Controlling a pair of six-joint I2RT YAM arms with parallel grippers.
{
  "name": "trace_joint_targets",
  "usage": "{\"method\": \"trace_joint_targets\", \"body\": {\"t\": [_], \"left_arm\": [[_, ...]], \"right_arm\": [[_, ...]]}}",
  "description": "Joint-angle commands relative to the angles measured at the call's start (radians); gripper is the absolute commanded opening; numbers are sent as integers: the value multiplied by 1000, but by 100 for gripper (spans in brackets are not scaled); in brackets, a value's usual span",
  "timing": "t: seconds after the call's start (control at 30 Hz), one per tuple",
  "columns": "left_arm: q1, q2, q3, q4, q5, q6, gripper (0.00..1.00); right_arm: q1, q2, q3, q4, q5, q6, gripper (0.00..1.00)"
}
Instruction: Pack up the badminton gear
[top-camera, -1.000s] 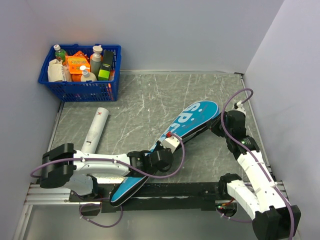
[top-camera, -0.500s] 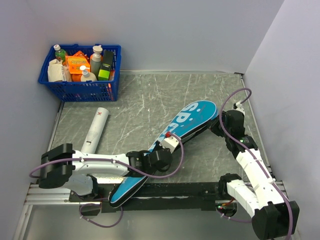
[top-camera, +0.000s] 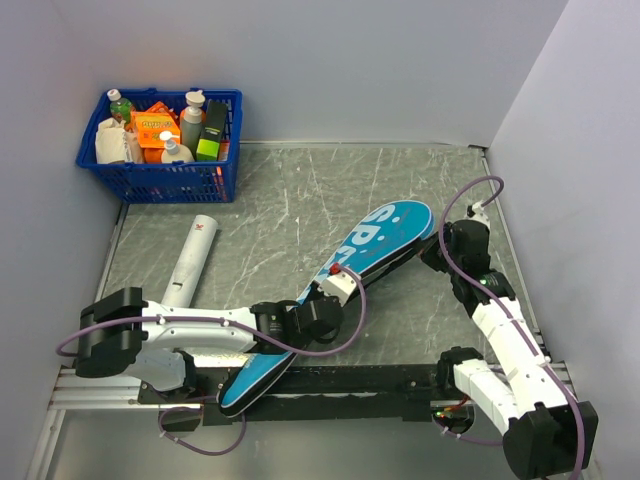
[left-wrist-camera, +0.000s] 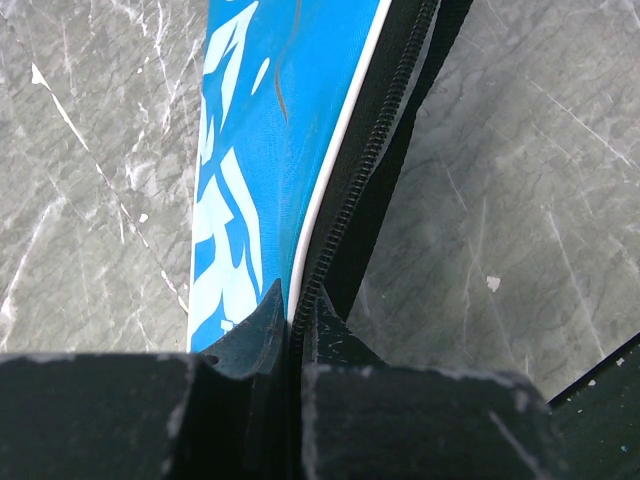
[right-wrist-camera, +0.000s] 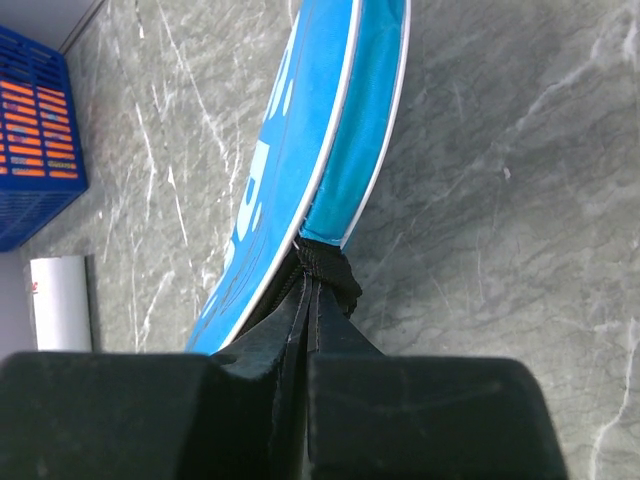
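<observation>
The left arm (top-camera: 195, 326) and right arm (top-camera: 510, 345) have white shells, black joints and looping purple cables (top-camera: 447, 218); the left tool (left-wrist-camera: 290, 305) is matte black.

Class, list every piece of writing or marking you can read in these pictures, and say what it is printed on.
"SP": pale letters on the teal racket-shaped cover; later letters cannot be read.
Red mark on the long white tube: too small to read.
Print on the orange box in the blue plastic basket: blurred.
</observation>
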Motion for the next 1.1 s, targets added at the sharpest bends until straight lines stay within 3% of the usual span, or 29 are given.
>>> {"method": "trace_joint_targets", "body": {"t": [0.0,0.2,0.8,1.07], "left_arm": [[-5,-33,29,93,-16,7,1],[-2,30,64,118,-21,27,1],[53,168,177,188,56,95,1],[100,229,234,243,105,150,1]], "right_arm": [[-15,-11,-25,65,-17,-2,0],[42,-19,-77,113,-109,64,0],[526,59,-198,272,-65,293,0],[586,96,-257,334,-47,342,0]]}}
